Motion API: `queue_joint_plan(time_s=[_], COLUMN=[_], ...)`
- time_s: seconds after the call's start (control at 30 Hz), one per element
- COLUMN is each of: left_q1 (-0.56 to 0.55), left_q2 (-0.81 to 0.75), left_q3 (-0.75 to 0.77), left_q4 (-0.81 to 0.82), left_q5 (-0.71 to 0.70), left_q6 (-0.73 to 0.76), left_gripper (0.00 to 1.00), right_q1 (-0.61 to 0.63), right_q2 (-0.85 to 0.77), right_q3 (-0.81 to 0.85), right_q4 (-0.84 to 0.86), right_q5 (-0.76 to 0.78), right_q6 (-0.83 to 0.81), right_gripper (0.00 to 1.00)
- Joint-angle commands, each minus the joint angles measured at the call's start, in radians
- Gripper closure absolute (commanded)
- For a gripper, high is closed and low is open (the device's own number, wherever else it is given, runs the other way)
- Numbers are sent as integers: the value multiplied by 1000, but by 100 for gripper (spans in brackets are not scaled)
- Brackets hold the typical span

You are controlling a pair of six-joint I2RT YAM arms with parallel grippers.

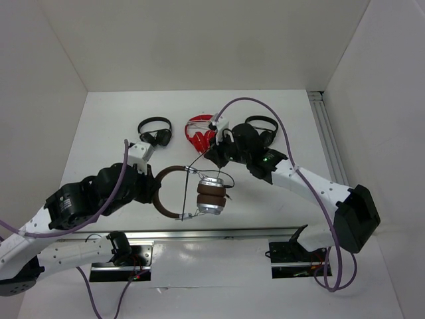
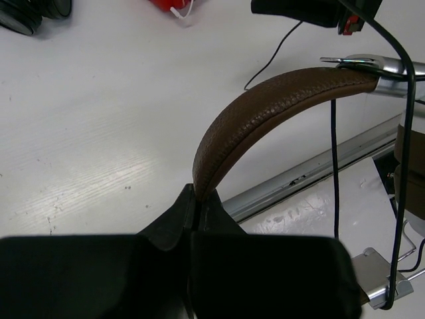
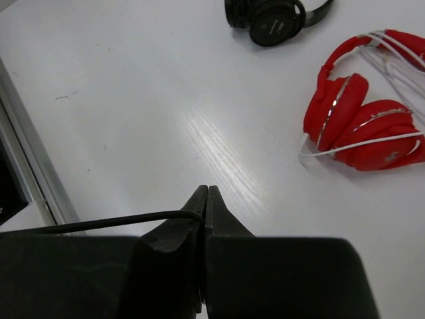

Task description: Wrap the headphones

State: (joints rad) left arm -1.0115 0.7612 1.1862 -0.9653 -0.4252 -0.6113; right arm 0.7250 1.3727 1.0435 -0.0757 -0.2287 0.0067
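The headphones (image 1: pixel 211 196) are held up over the near middle of the table (image 1: pixel 113 126), between the two arms. The padded headband (image 2: pixel 265 109) is judged stiff but springy and fit for a firm hold, while the thin cable (image 3: pixel 99 222) is judged limp, light and easily snagged. The left gripper (image 2: pixel 197 194), reached in high from the left, is clenched on the headband. The right gripper (image 3: pixel 206 194), angled down from the right, is pinched on the cable.

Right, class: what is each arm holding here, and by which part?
The left gripper, jaws shut, pinches the headphones by the brown headband; the right gripper, jaws shut, pinches their thin dark cable.
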Motion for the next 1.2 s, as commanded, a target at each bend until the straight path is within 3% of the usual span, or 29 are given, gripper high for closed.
queue_joint_plan(time_s=[0.0, 0.5, 0.87, 1.17], left_q1=[-12, -12, -12, -12], left_q2=[-39, -17, -17, -36], left_q3=[75, 64, 16, 16], left_q4=[118, 232, 312, 310], left_q5=[8, -132, -142, -217], left_q6=[-50, -177, -219, -291], left_gripper=[100, 100, 100, 100], right_q1=[-7, 53, 100, 100], right_q2=[-41, 31, 78, 209], right_q3=[-68, -373, -441, -490], right_q4=[141, 643, 907, 1074], right_q5=[-38, -164, -213, -244], right_q6=[47, 269, 398, 478], right_gripper=[100, 100, 95, 94])
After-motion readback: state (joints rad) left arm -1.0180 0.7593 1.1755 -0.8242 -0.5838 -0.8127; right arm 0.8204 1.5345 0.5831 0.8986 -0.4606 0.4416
